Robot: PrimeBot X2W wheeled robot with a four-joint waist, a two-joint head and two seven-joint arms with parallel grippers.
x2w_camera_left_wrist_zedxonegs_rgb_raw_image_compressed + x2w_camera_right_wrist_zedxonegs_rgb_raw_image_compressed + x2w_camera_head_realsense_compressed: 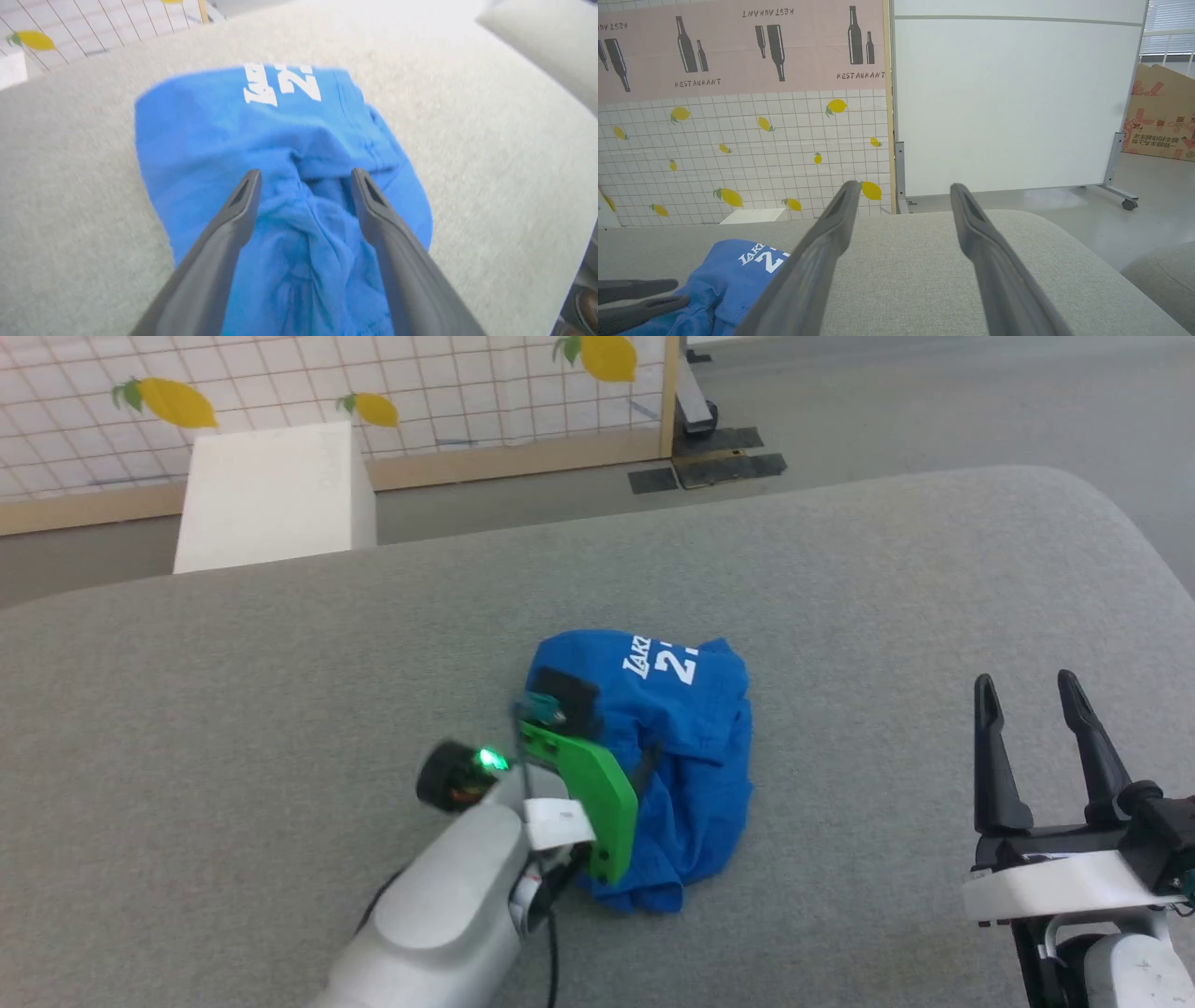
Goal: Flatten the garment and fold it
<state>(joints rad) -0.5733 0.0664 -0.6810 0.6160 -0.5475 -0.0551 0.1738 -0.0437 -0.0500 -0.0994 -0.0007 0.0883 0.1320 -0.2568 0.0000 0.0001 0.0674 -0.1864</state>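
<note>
The garment (691, 728) is a crumpled heap of bright blue fabric in the middle of the grey cushioned surface (840, 569), with its white "LAKERS 2.." print at the far edge. My left gripper (607, 737) hangs over the heap's left part, mostly hidden behind its green mount. In the left wrist view the left gripper (306, 175) is open, fingers either side of a bunched ridge of the garment (210, 130). My right gripper (1027, 683) stands open and holds nothing, to the right of the heap. The right wrist view has the garment (724, 280) at the lower left.
A white box (275, 495) stands beyond the surface's far left edge, before a lemon-patterned tiled partition (420, 392). A white panel on wheels (1017, 102) and a cardboard box (1162, 116) stand farther back. A second grey cushion (1162, 280) lies off to the right.
</note>
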